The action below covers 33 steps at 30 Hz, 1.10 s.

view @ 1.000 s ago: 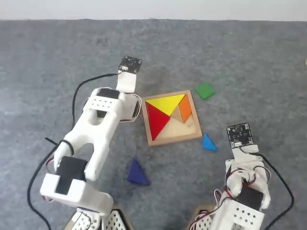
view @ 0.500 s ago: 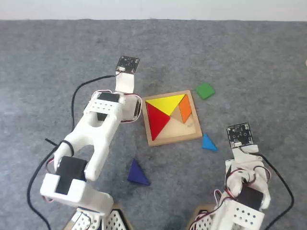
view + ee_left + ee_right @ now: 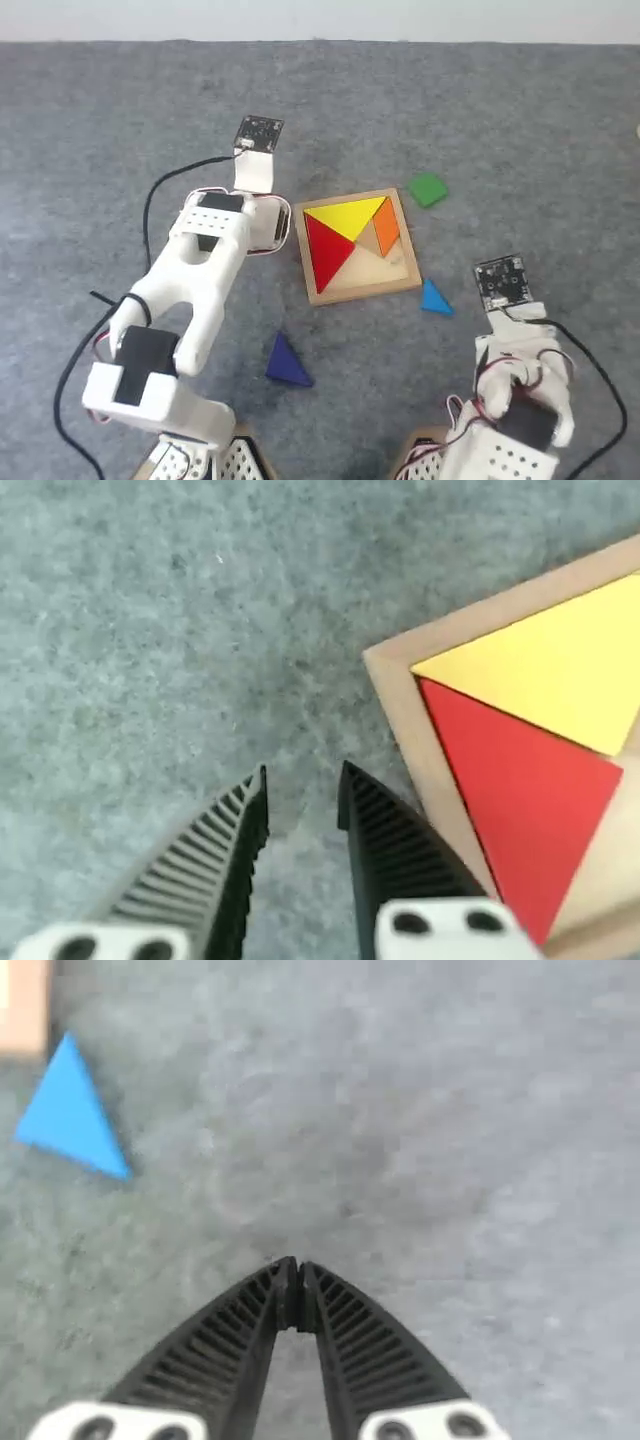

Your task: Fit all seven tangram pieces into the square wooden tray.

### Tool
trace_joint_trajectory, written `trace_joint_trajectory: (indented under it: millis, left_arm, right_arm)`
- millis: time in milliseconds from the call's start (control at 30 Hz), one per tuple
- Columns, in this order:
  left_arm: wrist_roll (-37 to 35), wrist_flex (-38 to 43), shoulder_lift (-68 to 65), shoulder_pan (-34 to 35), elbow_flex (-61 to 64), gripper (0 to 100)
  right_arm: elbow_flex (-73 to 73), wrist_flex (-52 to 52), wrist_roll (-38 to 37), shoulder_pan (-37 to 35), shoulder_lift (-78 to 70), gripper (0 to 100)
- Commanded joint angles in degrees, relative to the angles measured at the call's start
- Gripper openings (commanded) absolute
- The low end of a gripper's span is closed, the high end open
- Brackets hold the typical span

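Observation:
The square wooden tray (image 3: 314, 292) lies mid-table and holds a yellow triangle (image 3: 345, 215), a red triangle (image 3: 327, 250) and an orange piece (image 3: 387, 227). Its corner (image 3: 395, 695) shows in the left wrist view. My left gripper (image 3: 300, 780) hangs over bare carpet just beside the tray's left edge, open a little, nothing between its fingers. On the carpet lie a green square (image 3: 427, 189), a light blue triangle (image 3: 434, 298) and a dark blue triangle (image 3: 287, 362). My right gripper (image 3: 290, 1265) is shut and empty, a short way from the light blue triangle (image 3: 70, 1110).
Grey carpet covers the table. The left arm (image 3: 200, 280) stretches from the front left toward the tray. The right arm (image 3: 515, 390) stands at the front right. Open carpet lies behind the tray and at the far left.
The left arm's wrist has drifted slightly left, away from the tray. The right arm has shifted a little. No piece has moved.

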State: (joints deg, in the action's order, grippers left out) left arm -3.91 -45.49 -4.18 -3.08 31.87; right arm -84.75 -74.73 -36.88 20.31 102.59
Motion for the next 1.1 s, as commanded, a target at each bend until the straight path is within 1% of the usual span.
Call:
trace_joint_trajectory:
  millis: [0, 67, 133, 233, 300, 400, 533, 633, 733, 833, 967, 1067]
  left_arm:
    - [-0.4, 1.1, 2.9, 0.6, -0.4, 11]
    - [-0.4, 1.1, 2.9, 0.6, -0.4, 11]
    - [-0.4, 1.1, 2.9, 0.6, -0.4, 11]
    - [-0.4, 1.2, 2.9, 0.6, -0.4, 11]
    - [-0.4, 1.2, 2.9, 0.6, -0.4, 11]
    - [-0.4, 1.2, 2.9, 0.8, -0.4, 11]
    - [-0.4, 3.8, 2.9, 2.2, 0.7, 11]
    - [-0.4, 5.4, 2.9, 1.8, 1.5, 11]
    - [-0.4, 5.3, 2.9, 1.8, 1.5, 11]
    - [-0.4, 5.3, 2.9, 2.1, 1.5, 11]
    - [-0.4, 5.3, 2.8, 1.8, 1.5, 11]
    - [-0.4, 5.5, 2.8, 1.7, 2.0, 11]
  right_arm:
    - [14.1, -0.2, -2.1, 0.9, -9.3, 1.2]
    - [20.7, 0.1, -2.1, 0.5, -17.8, 1.2]
    - [27.9, 2.6, -1.1, -1.3, -28.7, 1.2]
    - [40.3, 6.1, 3.7, -7.2, -49.1, 1.2]
    - [49.6, 7.1, 3.9, -11.4, -63.3, 1.2]
    - [65.3, 5.8, 0.2, -15.1, -83.9, 1.3]
    - [86.5, 2.3, -3.3, -15.3, -104.7, 1.3]
    - [99.1, 2.1, -6.2, -15.1, -115.6, 4.7]
    - [109.2, 0.0, -10.0, -16.9, -124.9, 14.8]
    - [118.1, -2.3, -10.6, -17.6, -132.5, 24.3]
    - [127.1, -1.7, -10.8, -16.7, -141.9, 26.2]
    - [132.2, -1.6, -13.5, -17.2, -148.7, 31.4]
